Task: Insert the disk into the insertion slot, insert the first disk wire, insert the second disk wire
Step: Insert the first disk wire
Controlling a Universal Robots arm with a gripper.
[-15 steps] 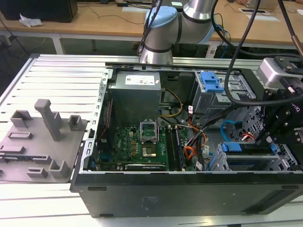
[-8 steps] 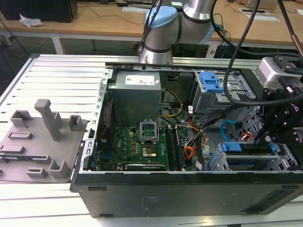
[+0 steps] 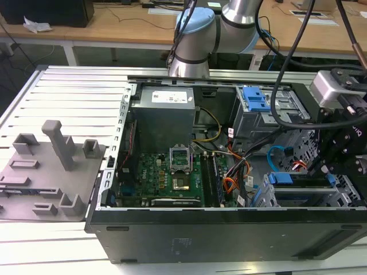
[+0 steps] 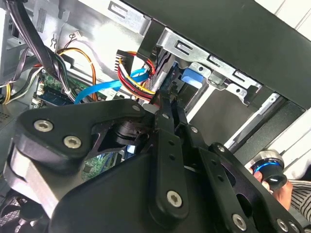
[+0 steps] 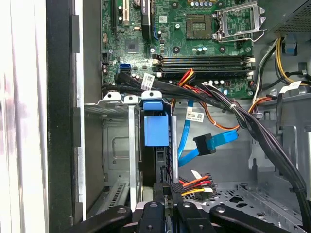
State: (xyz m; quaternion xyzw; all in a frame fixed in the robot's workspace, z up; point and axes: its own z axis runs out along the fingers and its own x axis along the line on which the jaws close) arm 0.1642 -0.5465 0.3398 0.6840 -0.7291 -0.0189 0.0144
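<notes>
The disk (image 3: 299, 186), in its bright blue carrier (image 5: 156, 128), sits inside the insertion slot (image 3: 346, 193), a silver perforated cage at the case's exterior-view right. My gripper (image 5: 167, 190) is at the disk's rear edge. Its fingers (image 4: 167, 111) stand close together, shut on the black plug of the first disk wire (image 5: 194, 183), a red, yellow and black bundle (image 4: 132, 77). The second disk wire (image 5: 214, 141), a light-blue cable with a dark plug, hangs loose beside the disk, clear of my fingers. It also shows as a blue loop (image 3: 274, 153) and a blue band (image 4: 103, 89).
The open computer case holds a green motherboard (image 3: 163, 175), a grey power supply (image 3: 166, 117) and a grey metal box with a blue latch (image 3: 255, 98). A thick black cable bundle (image 5: 218, 99) crosses above the disk. A grey fixture plate (image 3: 46, 172) lies outside the case on the exterior view's left.
</notes>
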